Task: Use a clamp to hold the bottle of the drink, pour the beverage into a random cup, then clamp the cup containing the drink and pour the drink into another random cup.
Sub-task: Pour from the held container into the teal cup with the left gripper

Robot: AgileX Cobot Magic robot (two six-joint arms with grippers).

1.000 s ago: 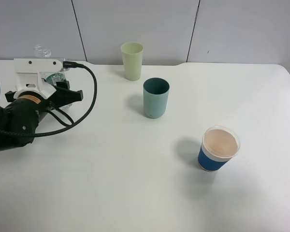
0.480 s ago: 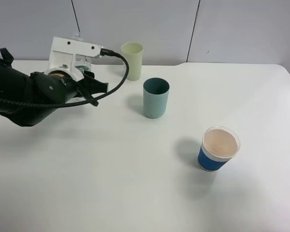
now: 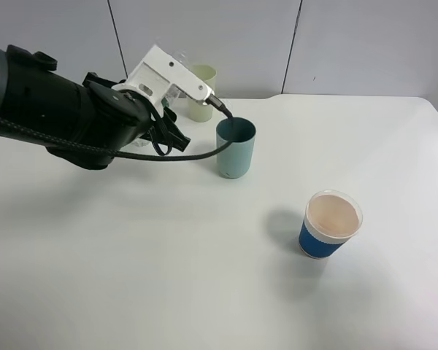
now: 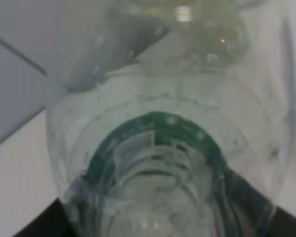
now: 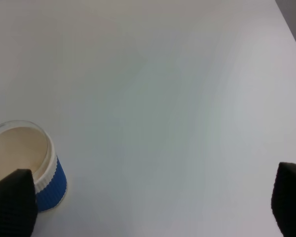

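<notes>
Exterior high view: the white worktop carries three cups, and none of them has shifted from where it stood a second ago. The black left arm has changed most. A second ago it lay low by the worktop's left edge; half a second ago it had risen and come partway in. Now it reaches across the far-left part of the worktop, with its white bracket tipped down toward the teal tumbler and its cable drooping just in front of that tumbler's rim.

The left end effector is clamped on the bottle. In the exterior view the bracket hides nearly all of the bottle. In the left wrist view its clear ribbed body and green label band fill the picture, with dark fingers at both sides. The bottle is off the worktop, just beside the teal tumbler on its left-edge side and in front of the pale yellow-green tumbler, which stands near the far edge, partly covered by the bracket.

Right wrist view: the right end effector stands wide apart with nothing between its pads, over bare worktop. The blue paper cup sits next to one fingertip; it stands toward the near-right part of the worktop.
</notes>
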